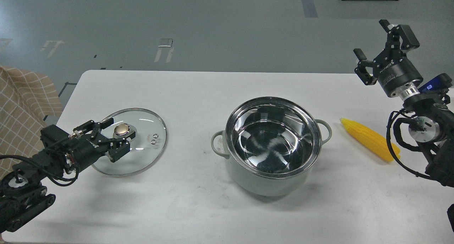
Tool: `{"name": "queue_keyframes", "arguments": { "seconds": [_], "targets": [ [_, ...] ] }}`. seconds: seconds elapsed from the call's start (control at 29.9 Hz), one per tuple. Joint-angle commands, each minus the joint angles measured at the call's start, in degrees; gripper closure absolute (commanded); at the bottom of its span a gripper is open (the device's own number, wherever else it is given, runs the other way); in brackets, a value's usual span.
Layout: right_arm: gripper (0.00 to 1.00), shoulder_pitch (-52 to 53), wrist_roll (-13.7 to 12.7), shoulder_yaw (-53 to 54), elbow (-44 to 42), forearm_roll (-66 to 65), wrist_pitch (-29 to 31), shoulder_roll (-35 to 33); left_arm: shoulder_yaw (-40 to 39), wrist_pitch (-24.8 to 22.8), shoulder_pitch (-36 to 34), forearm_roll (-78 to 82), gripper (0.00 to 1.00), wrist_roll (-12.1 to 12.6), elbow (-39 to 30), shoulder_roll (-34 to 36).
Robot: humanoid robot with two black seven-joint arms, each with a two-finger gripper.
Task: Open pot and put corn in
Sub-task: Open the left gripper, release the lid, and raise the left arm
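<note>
The pot (256, 183) stands open in the middle of the white table, its shiny steel inside showing nothing in it. The corn (369, 139) lies on the table just right of the pot, pointed end toward the pot's right handle. The glass lid (147, 139) with its brass knob (121, 129) lies flat on the table at the left. My left gripper (115, 137) is open, its fingers spread on either side of the knob's near side and not pinching it. My right gripper (370, 38) is open and empty, raised high above the table's right edge, beyond the corn.
The white table (198, 208) stretches around the pot. A beige checked cloth (21, 98) hangs off the table's left side. Grey floor lies beyond the far edge. My right arm's elbow (425, 127) sits just right of the corn.
</note>
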Motion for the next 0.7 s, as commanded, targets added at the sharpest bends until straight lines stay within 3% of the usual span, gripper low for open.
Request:
{"name": "queue_keyframes", "arguments": {
  "seconds": [0.0,0.1,0.23,0.43,0.6,0.67],
  "targets": [
    [0.0,0.0,0.0,0.0,0.0,-0.01,-0.01,-0.08,-0.96,-0.02,-0.65,-0.56,0.09,-0.86,-1.49,1.17],
    [0.0,-0.09,0.0,0.0,0.0,-0.01,-0.01,-0.08,-3.68,-0.72,-2.75,-4.5,0.09,-2.45,-7.27,6.16],
    [0.0,0.09,0.0,-0.09,0.0,-0.1,-0.01,0.18,-4.13,-3.09,-6.45,-14.43,0.09,-2.54,-13.18,9.26],
    [0.0,0.97,0.0,-0.17,0.09,-0.1,-0.01,-1.05,-4.22,-12.31,-16.38,-34.47,0.08,-2.54,-15.56,9.97],
    [0.0,2.29,0.0,-0.61,2.98,-0.1,0.08,-5.44,-4.75,-24.95,-24.9,-59.48,0.08,-1.93,-14.69,7.78],
    [0.0,2.72,0.0,-0.96,3.68,-0.18,0.13,-6.23,-4.66,-27.24,-26.3,-65.02,0.08,-1.84,-14.33,7.42]
  ]
}}
